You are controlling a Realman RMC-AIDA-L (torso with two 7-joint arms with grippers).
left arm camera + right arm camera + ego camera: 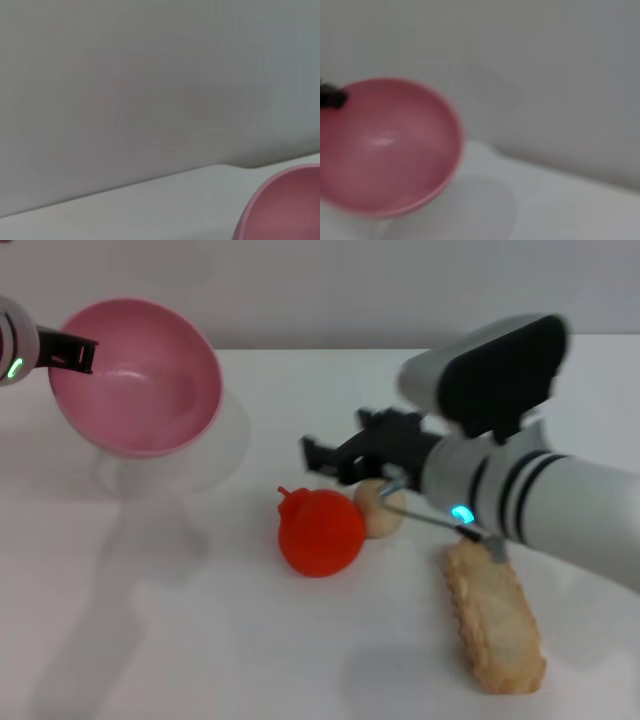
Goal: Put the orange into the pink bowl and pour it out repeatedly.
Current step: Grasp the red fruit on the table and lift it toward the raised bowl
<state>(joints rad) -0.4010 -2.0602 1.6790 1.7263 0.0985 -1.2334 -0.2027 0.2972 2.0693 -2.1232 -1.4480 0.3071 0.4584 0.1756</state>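
The orange (pixel 321 531) sits on the white worktop (pixel 200 640), touching a small beige ball (pixel 380 507) on its right, with a long tan biscuit-like piece (pixel 495 618) lying nearby toward the right front. The right gripper (pixel 325 460) hovers just above and behind the orange, fingers spread and grasping nothing. Well apart at the far left, the left gripper (pixel 78 352) is clenched on the rim of the pink bowl (pixel 140 380), holding it raised and tipped so its empty inside faces forward.
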